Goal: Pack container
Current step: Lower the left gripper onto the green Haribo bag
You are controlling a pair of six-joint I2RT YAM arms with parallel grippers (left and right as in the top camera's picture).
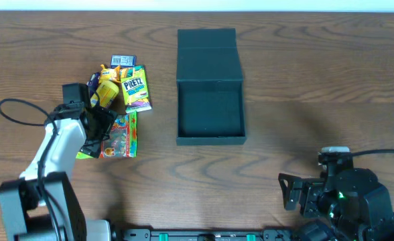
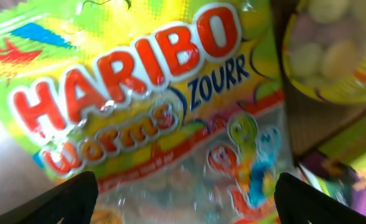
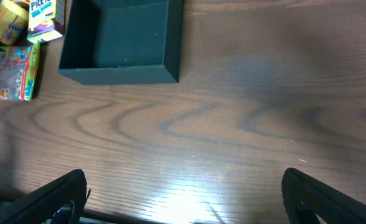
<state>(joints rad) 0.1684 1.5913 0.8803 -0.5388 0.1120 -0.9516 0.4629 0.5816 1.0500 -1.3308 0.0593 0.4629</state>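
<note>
The dark teal container point(image 1: 210, 110) stands open at the table's middle, its flap lid point(image 1: 208, 55) folded back; it also shows in the right wrist view point(image 3: 124, 46). It looks empty. A Haribo Worms bag point(image 1: 120, 137) lies at the left, filling the left wrist view point(image 2: 158, 112). My left gripper point(image 2: 186, 199) is open, its fingers spread just above that bag point(image 1: 102, 124). My right gripper point(image 3: 186, 196) is open and empty over bare table near the front right point(image 1: 297, 194).
Beside the Haribo bag lie a green Pretz box point(image 1: 135, 87), a yellow snack packet point(image 1: 108, 90) and a small blue packet point(image 1: 123, 61). A black cable point(image 1: 16, 114) loops at the left edge.
</note>
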